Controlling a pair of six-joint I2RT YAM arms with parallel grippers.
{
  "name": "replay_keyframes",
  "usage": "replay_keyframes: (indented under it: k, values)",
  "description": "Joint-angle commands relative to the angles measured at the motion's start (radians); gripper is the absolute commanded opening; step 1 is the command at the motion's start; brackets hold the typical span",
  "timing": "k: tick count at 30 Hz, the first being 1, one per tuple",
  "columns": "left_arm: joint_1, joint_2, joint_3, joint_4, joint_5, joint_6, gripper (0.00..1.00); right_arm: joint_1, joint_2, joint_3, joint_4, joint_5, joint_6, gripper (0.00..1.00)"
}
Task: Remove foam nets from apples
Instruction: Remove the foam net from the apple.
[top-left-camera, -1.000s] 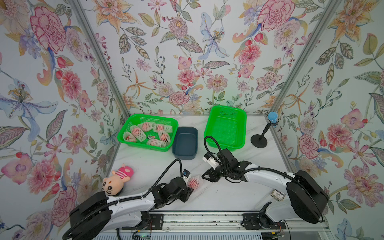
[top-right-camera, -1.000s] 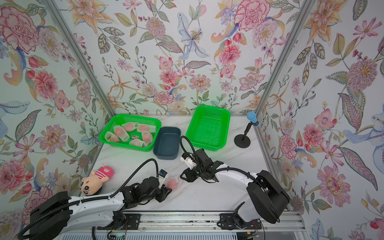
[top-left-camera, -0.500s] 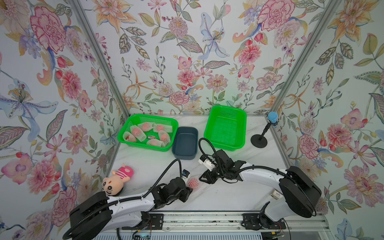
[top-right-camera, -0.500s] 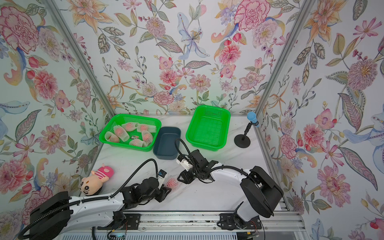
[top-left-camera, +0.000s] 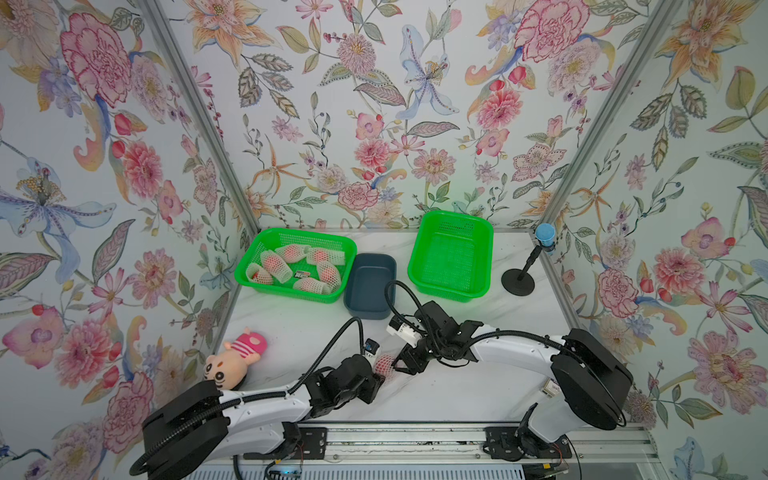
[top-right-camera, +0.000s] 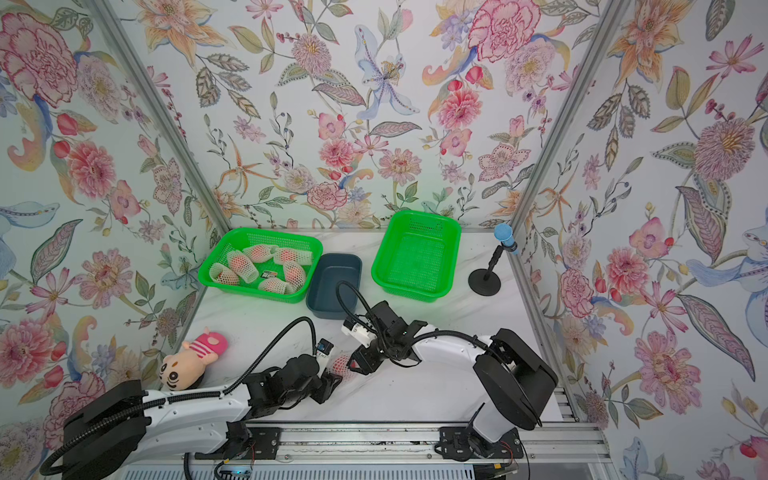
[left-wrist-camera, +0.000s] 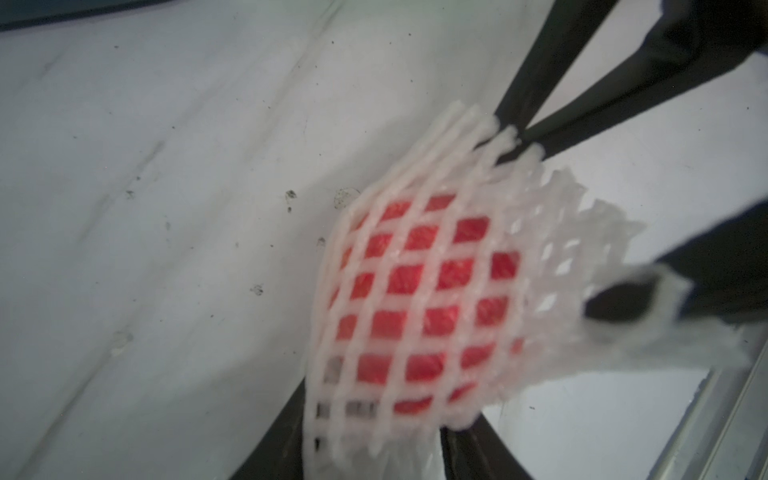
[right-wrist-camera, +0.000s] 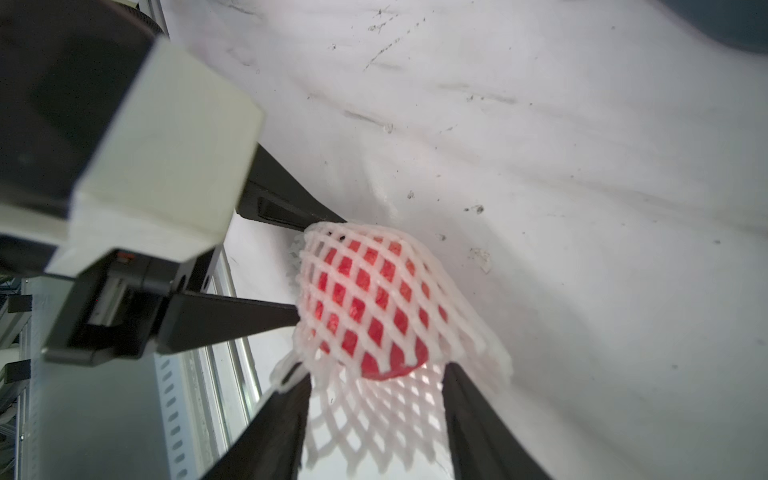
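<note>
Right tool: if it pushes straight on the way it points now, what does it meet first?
Most likely the apple. The loose end of the foam net lies between the spread fingers of the right tool, and the apple sits dead ahead, gripped by the left tool.

1. A white marbled tabletop (top-left-camera: 436, 395) was enclosed on three sides by walls of floral wallpaper (top-left-camera: 374, 104).
2. A green perforated plastic basket (top-left-camera: 282, 292) sat at the back left, with a small dark card (top-left-camera: 300, 274) inside it.
3. A dark blue-grey rectangular plastic tub (top-left-camera: 368, 286) stood just beside that basket.
4. A second green perforated plastic basket (top-left-camera: 451, 259) stood on the tub's other side.
5. A black round-based stand with a blue foam ball on top (top-left-camera: 518, 282) stood by the right wall.
6. A plush toy with a pink striped cap (top-left-camera: 235, 359) lay near the left wall.
7. A grooved aluminium rail (top-left-camera: 395, 440) ran along the front edge.
</note>
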Motion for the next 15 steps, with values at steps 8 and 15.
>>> replay_keyframes:
  k: [8, 15]
  values:
    - [-0.009, -0.002, -0.009, -0.005, -0.034, -0.009, 0.47, 0.014, 0.084, 0.049, 0.012, 0.055, -0.027, 0.63]
    - [-0.008, 0.001, -0.007, -0.005, -0.038, -0.012, 0.48, 0.024, 0.124, 0.060, 0.050, 0.043, -0.033, 0.68]
